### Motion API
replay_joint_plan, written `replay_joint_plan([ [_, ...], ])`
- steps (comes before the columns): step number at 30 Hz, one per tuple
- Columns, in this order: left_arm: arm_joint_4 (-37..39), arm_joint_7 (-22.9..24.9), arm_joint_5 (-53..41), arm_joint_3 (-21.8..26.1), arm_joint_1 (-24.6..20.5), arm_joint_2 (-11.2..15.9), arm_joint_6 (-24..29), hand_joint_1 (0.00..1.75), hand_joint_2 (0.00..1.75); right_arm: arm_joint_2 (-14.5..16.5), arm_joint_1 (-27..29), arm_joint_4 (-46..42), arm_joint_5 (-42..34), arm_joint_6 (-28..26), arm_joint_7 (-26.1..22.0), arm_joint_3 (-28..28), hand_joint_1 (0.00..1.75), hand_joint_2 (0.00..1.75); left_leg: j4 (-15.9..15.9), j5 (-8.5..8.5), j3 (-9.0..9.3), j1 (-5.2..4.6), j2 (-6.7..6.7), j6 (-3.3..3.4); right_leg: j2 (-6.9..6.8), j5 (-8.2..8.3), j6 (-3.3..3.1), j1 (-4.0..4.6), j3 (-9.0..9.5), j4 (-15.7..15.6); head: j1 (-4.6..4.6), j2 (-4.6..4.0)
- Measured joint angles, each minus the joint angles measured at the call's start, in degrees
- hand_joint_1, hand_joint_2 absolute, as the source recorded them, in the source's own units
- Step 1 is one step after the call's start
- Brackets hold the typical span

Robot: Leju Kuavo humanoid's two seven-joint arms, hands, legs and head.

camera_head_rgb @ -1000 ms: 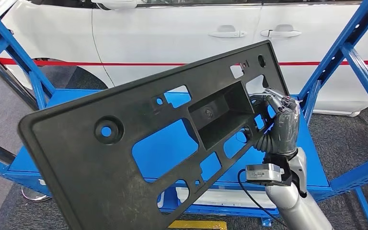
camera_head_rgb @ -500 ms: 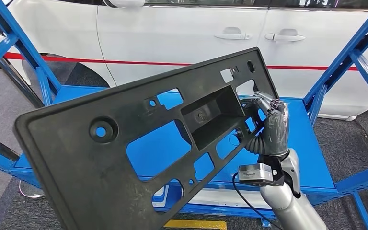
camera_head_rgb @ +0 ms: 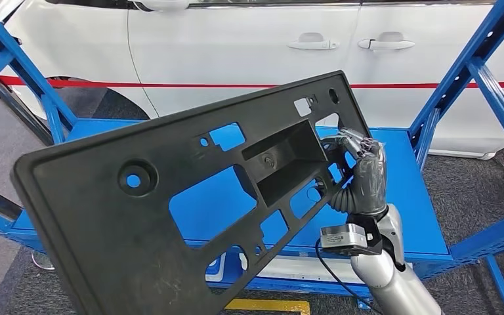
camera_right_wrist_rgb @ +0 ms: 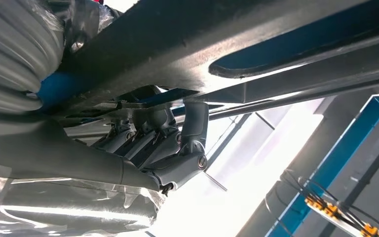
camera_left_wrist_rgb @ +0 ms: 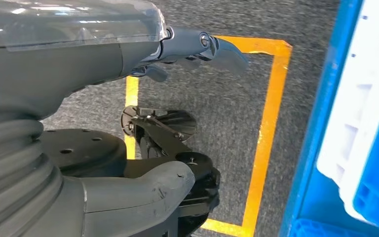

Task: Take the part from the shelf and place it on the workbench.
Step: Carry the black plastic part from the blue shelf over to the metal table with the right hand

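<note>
The part (camera_head_rgb: pixel 170 197), filling the frame's centre, is gripped by the right hand (camera_head_rgb: pixel 366 177) clear of the shelf (camera_head_rgb: pixel 407 197), the carry to the workbench judged next; the left hand (camera_left_wrist_rgb: pixel 128 44) hangs with fingers apart, nothing held

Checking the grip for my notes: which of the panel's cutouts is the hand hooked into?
The right hand grips the black panel through the cutout beside its recessed pocket, at the raised end; the larger openings lie farther down.

The right arm (camera_head_rgb: pixel 394 282) rises from below, its wrist bent, and the right hand (camera_head_rgb: pixel 366 172) grips the edge of the black part (camera_head_rgb: pixel 105 216), fingers (camera_right_wrist_rgb: pixel 153 136) curled over it. The left hand (camera_left_wrist_rgb: pixel 103 74) hangs toward the floor, holding nothing, fingers loosely apart.
</note>
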Motion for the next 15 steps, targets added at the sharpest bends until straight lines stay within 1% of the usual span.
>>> replay_joint_plan([
  [1,0.0,0.1,0.04,0.1,0.02,-0.01,0.15,0.0,1.75,0.26,0.57,0.21,0.04,-0.51,-0.33,0.13,1.75,1.75,-3.49,1.76,2.08,-0.02,0.0,0.24,0.0,0.09,0.07,0.05,-0.1,0.08,0.0,0.0],
  [2,0.0,0.15,0.13,0.21,0.02,-0.01,0.28,0.0,1.75,0.52,1.23,0.42,0.14,-1.01,-0.72,0.25,1.75,1.75,-8.01,3.35,4.58,-0.09,-0.03,0.6,0.0,0.2,0.17,0.08,-0.15,0.14,0.0,0.0],
  [3,0.0,0.17,0.25,0.33,0.02,-0.01,0.38,0.0,1.75,0.79,1.93,0.62,0.29,-1.44,-1.13,0.38,1.75,1.75,-11.87,4.59,6.63,-0.25,-0.04,0.95,0.0,0.35,0.37,0.15,-0.2,0.18,0.0,0.0],
  [4,0.0,0.2,0.39,0.46,0.05,-0.01,0.42,0.0,1.75,1.06,2.68,0.85,0.5,-1.78,-1.49,0.56,1.75,1.75,-14.57,5.34,7.99,-0.45,-0.06,1.27,-0.02,0.55,0.64,0.14,-0.26,0.18,0.0,0.0],
  [5,0.0,0.21,0.54,0.6,0.15,-0.01,0.39,0.0,1.75,1.31,3.47,1.09,0.89,-2.06,-1.82,0.82,1.75,1.75,-15.68,5.51,8.4,-0.67,-0.08,1.54,-0.02,0.78,0.98,0.1,-0.32,0.14,0.01,0.0],
  [6,0.0,0.23,0.63,0.74,0.33,-0.02,0.31,0.0,1.75,1.51,4.22,1.31,1.55,-2.3,-2.06,1.18,1.75,1.75,-15.73,5.77,8.28,-0.86,-0.07,1.75,-0.02,1.05,1.35,0.06,-0.36,0.04,0.01,0.0],
  [7,0.0,0.27,0.68,0.87,0.59,-0.02,0.22,0.0,1.75,1.66,4.86,1.52,2.82,-2.59,-1.93,1.62,1.75,1.75,-15.9,6.15,8.14,-0.84,-0.05,2.05,-0.01,1.34,1.75,0.04,-0.4,-0.09,0.02,0.0],
  [8,0.01,0.34,0.69,1.02,0.81,-0.02,0.14,0.0,1.75,1.74,5.36,1.74,4.72,-2.9,-1.44,2.04,1.75,1.75,-16.13,6.65,8.04,-0.72,0.1,2.4,0.05,1.25,2.07,0.0,-0.51,-0.03,0.02,0.0],
  [9,0.01,0.48,0.63,1.13,0.96,-0.01,0.09,0.0,1.75,1.77,5.66,1.96,7.18,-3.29,-0.57,2.38,1.75,1.75,-16.41,7.21,7.8,-0.57,0.26,2.8,0.11,0.38,2.29,0.0,-0.88,0.6,0.04,0.0],
  [10,0.02,0.66,0.54,1.21,1.05,0.01,0.04,0.0,1.75,1.78,5.82,2.29,10.46,-3.83,0.68,2.62,1.75,1.75,-16.64,7.86,7.35,-0.41,0.4,3.19,0.16,-1.55,2.48,-0.02,-1.68,2.45,0.06,0.0],
  [11,0.02,0.83,0.4,1.28,1.06,0.04,-0.03,0.0,1.75,1.8,5.91,2.69,13.96,-4.44,1.95,2.78,1.75,1.75,-16.66,8.39,6.74,-0.38,0.54,3.45,0.2,-4.23,2.6,-0.12,-2.8,5.44,0.07,0.0],
  [12,0.02,0.97,0.22,1.31,1.08,0.08,-0.17,0.0,1.75,1.82,5.96,3.13,17.47,-5.12,3.19,2.88,1.75,1.75,-16.61,8.91,5.94,-0.41,0.55,3.63,0.2,-7.0,2.76,-0.13,-4.07,9.19,0.09,0.0],
  [13,0.02,1.05,0.06,1.32,1.09,0.13,-0.36,0.0,1.75,1.85,6.03,3.59,20.66,-5.77,4.25,2.95,1.75,1.75,-16.53,9.43,5.15,-0.46,0.56,3.67,0.2,-9.12,2.92,-0.17,-5.09,12.87,0.07,0.0],
  [14,0.02,1.08,-0.07,1.32,1.08,0.17,-0.54,0.0,1.75,1.88,6.13,3.98,22.97,-6.26,5.05,2.99,1.75,1.75,-16.43,9.9,4.39,-0.49,0.57,3.64,0.2,-10.0,3.05,-0.17,-5.36,15.16,0.07,0.0],
  [15,0.02,1.09,-0.16,1.32,1.05,0.2,-0.69,0.0,1.75,1.9,6.22,4.34,24.54,-6.56,5.59,3.03,1.75,1.75,-16.28,10.35,3.65,-0.52,0.57,3.57,0.19,-9.77,3.12,-0.18,-4.66,15.58,0.08,0.0],
])
